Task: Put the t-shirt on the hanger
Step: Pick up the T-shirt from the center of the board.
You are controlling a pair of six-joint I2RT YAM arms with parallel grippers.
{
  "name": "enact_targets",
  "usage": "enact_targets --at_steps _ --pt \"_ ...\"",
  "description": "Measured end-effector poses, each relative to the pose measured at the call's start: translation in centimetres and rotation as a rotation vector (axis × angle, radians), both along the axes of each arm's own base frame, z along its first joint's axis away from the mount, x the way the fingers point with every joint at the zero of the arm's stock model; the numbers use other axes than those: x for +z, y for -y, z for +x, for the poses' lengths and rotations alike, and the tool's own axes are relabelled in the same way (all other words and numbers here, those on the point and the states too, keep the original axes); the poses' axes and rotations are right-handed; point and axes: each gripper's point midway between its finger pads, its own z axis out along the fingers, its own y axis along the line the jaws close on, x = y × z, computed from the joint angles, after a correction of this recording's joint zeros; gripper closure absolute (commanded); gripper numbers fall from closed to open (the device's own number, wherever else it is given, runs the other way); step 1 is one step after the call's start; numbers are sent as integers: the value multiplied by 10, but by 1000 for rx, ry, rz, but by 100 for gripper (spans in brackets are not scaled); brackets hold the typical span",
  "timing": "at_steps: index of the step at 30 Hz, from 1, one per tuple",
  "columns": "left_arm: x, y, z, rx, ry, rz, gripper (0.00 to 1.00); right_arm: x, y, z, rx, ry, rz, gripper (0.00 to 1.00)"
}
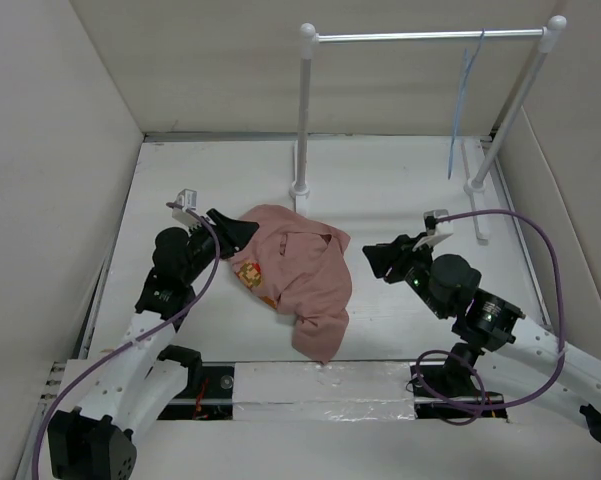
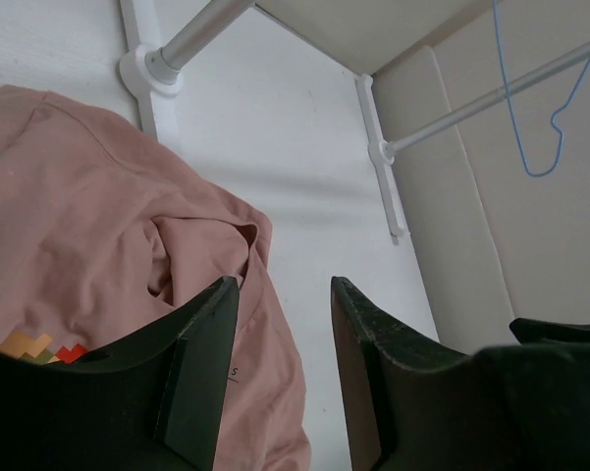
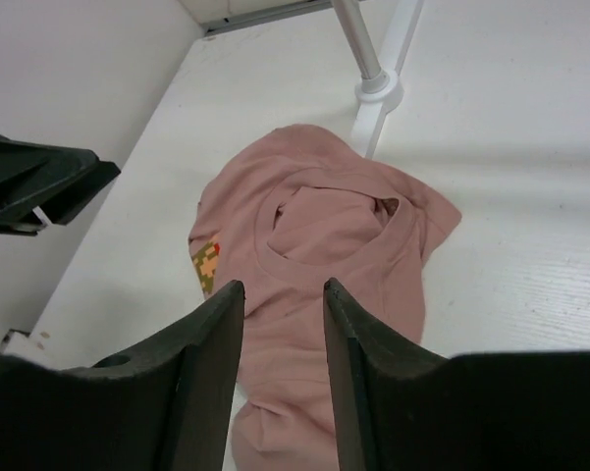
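The dusty-pink t-shirt (image 1: 298, 275) lies crumpled on the table's middle, its cartoon print (image 1: 248, 275) toward the left and the neck opening (image 3: 324, 221) facing up. The pale-blue wire hanger (image 1: 463, 100) hangs from the rack's rail at the back right, also seen as the hanger (image 2: 530, 98) in the left wrist view. My left gripper (image 1: 240, 231) is open at the shirt's upper left edge; its left finger (image 2: 201, 334) hovers over the fabric and nothing sits between the jaws. My right gripper (image 1: 372, 260) is open just right of the shirt and points at it, empty (image 3: 283, 285).
A white-posted rack (image 1: 302, 110) with a metal rail (image 1: 420, 36) stands at the back, its left foot (image 3: 378, 93) just behind the shirt. Box walls close in the left, right and back sides. A strip of foil tape (image 1: 320, 405) runs along the near edge.
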Motion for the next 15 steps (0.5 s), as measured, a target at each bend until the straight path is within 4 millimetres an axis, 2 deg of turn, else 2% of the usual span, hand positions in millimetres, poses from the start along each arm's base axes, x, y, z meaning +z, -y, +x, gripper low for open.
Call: enact_targets --at_steps 1,2,3,6,8,9,11,15 --pt "-2 0 1 0 -6 4 60 -2 0 0 1 -4 -3 66" --pt "-4 0 1 1 -10 7 61 -3 0 -1 3 -7 -8 80" --pt "-5 0 2 3 -14 10 65 -5 0 -1 5 -10 -14 100" --pt "-3 -1 3 9 -8 11 73 -7 -1 -2 9 -22 -13 100" --pt "3 -2 3 17 13 1 85 -11 -3 -1 10 -33 -21 100" --pt "7 -3 4 21 31 -1 98 -13 -4 -1 12 -38 -27 100" --pt "11 -4 6 31 51 0 100 -20 -7 0 18 -53 -42 100" --pt "1 -8 20 62 21 42 100 -41 -15 -1 47 -94 -79 100"
